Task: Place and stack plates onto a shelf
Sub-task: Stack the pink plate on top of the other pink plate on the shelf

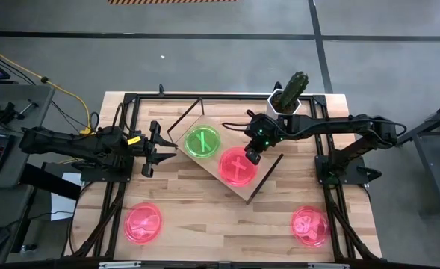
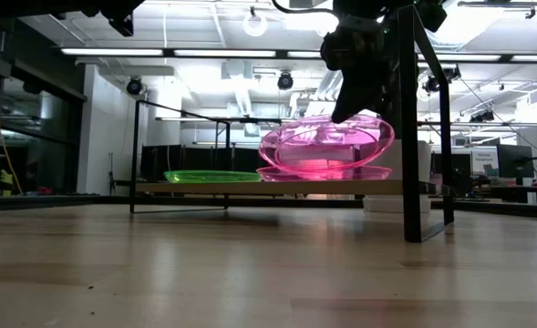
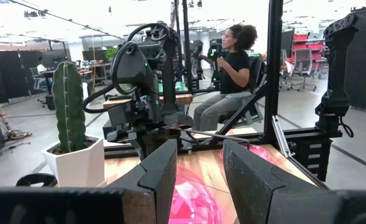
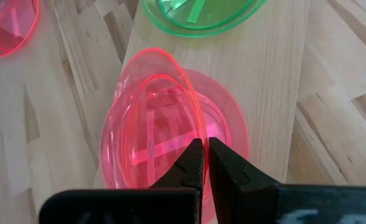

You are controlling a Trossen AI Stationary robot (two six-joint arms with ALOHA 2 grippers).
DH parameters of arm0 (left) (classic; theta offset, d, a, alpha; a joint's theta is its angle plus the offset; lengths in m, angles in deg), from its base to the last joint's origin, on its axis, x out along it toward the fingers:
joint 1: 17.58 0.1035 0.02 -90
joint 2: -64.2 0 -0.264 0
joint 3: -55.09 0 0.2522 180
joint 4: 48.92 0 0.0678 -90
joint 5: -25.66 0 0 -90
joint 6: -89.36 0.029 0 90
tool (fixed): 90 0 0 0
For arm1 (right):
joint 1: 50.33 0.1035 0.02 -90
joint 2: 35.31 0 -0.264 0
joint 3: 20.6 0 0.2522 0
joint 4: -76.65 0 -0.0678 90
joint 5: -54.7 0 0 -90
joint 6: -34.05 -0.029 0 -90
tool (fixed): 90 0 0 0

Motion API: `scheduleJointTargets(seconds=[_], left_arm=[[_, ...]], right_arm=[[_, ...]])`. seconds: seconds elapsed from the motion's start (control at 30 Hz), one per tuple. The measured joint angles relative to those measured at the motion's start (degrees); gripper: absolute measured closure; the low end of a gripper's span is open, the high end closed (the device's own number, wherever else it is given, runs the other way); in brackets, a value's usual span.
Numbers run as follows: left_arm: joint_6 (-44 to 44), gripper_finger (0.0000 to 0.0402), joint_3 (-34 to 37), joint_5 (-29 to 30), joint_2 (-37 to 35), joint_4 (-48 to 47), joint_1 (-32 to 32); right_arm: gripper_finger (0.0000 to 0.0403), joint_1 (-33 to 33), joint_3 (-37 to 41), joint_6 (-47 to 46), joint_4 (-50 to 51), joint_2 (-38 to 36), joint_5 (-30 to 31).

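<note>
Right pincer (image 4: 204, 163) grips tilted plate (image 2: 327, 146).

My right gripper (image 1: 251, 156) is pinched on the rim of a tilted pink plate (image 4: 155, 121) over the shelf (image 1: 268, 168), and that plate sits above a second pink plate (image 2: 277, 174) lying flat on the board, so nothing can pass beneath it there. Just beside them the green plate (image 1: 203, 142) fills the board's other end; bare wood remains along the shelf's edges and at its end past the pink plates. A potted cactus (image 1: 290, 93) stands near my right arm at the table's far edge. My left gripper (image 1: 160, 148) hangs spread beside the shelf's corner. Two more pink plates (image 1: 143, 222) (image 1: 310, 226) take the near corners; the tabletop (image 1: 227, 217) between them is open.
</note>
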Motion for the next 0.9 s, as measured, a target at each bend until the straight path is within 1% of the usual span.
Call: scheduleJointTargets(seconds=[0.27,0.4,0.6,0.73,0.9], left_arm=[[0.00,0.0280,0.00,0.00,0.02,0.00,-0.01],[0.00,0.0280,0.00,0.00,0.01,0.00,-0.02],[0.00,0.0280,0.00,0.00,0.00,0.02,0.00],[0.00,0.0280,0.00,0.00,0.01,0.00,-0.02],[0.00,0.0280,0.00,0.00,0.01,0.00,-0.02]], right_arm=[[0.0402,0.01,0.00,-1.65,-0.09,-0.02,-0.02],[0.0402,0.01,0.00,-1.53,-0.53,-0.02,-1.52],[0.0400,0.01,0.00,-1.54,-1.33,-0.02,-1.83],[0.0378,0.01,0.00,-1.73,-1.33,-0.02,-1.62],[0.0326,0.01,0.00,-3.03,-1.31,-0.02,-1.57]])
